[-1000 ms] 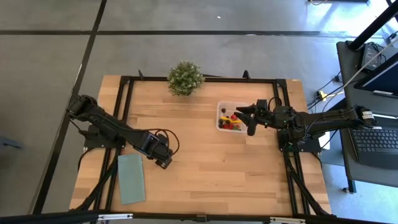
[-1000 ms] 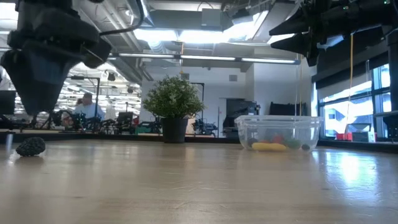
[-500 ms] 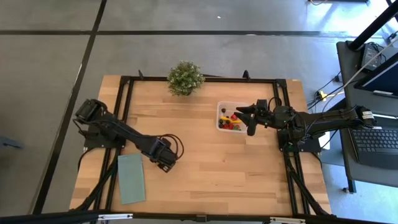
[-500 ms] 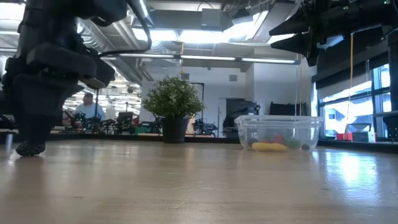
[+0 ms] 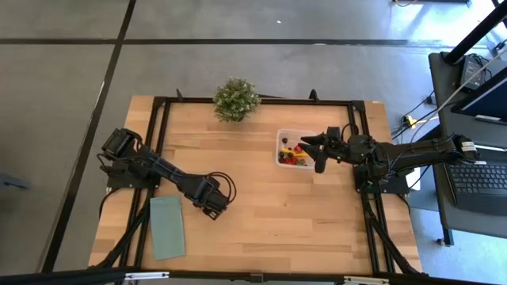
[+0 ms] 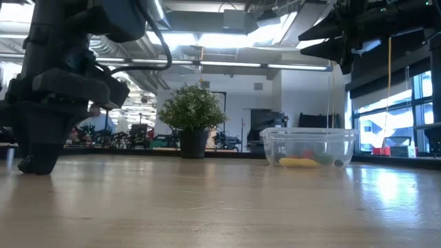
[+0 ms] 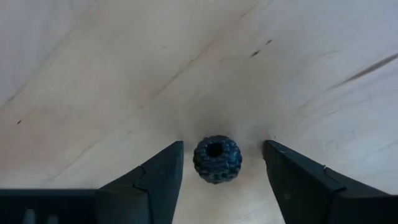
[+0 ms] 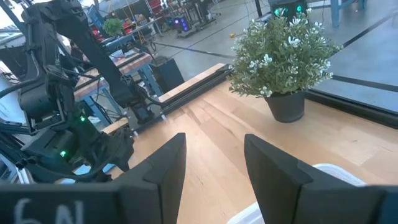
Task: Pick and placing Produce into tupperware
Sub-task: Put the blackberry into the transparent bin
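A dark berry-like ball [image 7: 217, 160] lies on the wooden table between the two open fingers of my left gripper [image 7: 222, 163], which has come down over it [image 5: 212, 207]; the fingers stand on either side without touching it. In the low view the gripper [image 6: 38, 164] hides most of the berry. The clear tupperware [image 5: 294, 149] sits right of the table's middle with red, yellow and dark produce inside [image 6: 308, 147]. My right gripper [image 5: 310, 142] hovers open above the tupperware's right side, well over its rim [image 8: 211, 163].
A bushy potted plant [image 5: 235, 99] stands at the far edge. A pale-green cloth [image 5: 167, 226] lies flat near the left front corner, just left of my left gripper. Bare wood stretches between the two arms. A laptop [image 5: 481, 179] sits beyond the table's right side.
My left gripper has moved down and slightly toward the table's right and near edge, coming down around the dark berry until its fingertips reach the table. The berry has stayed where it was. My right arm has kept still.
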`<state>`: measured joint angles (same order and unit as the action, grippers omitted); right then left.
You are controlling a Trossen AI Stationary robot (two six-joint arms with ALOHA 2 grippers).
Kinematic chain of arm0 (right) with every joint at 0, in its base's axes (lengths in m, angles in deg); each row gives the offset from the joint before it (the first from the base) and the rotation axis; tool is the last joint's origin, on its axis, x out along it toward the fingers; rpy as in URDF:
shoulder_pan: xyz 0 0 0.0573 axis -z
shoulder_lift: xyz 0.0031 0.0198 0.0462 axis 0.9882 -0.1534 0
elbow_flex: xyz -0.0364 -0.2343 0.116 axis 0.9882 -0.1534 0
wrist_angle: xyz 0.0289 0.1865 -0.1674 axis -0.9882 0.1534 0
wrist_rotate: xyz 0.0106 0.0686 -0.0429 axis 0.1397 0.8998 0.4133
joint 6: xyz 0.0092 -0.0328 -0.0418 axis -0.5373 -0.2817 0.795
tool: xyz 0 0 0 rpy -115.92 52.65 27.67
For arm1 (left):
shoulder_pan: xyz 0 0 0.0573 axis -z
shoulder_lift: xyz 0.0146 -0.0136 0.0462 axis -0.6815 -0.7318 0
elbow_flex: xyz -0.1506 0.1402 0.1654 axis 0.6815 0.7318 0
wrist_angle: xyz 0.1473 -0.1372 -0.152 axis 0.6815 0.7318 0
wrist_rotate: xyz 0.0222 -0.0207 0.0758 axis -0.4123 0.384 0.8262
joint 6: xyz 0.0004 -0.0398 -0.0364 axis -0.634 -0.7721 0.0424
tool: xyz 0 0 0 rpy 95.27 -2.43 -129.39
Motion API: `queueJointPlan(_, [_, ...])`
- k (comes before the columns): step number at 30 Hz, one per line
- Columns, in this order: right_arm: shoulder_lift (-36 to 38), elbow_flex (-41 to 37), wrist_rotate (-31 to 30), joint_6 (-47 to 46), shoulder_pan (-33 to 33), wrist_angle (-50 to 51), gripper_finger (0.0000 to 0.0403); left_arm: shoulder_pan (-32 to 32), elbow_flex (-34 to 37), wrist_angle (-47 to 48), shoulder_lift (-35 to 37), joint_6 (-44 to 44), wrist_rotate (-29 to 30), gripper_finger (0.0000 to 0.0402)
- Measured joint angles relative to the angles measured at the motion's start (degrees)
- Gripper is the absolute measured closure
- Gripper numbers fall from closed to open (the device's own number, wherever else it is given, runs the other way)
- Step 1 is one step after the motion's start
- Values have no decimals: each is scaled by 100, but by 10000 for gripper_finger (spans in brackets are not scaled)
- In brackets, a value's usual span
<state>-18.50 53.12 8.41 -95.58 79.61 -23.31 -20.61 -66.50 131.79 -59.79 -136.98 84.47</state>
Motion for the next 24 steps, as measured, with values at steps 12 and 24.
queueJointPlan(12, [0,-2,2,-2,0,57,238,-33,0,-38,-4,45,-22,279])
queueJointPlan(24, [0,-2,4,0,0,88,238,-47,6,8,2,542,-32,308])
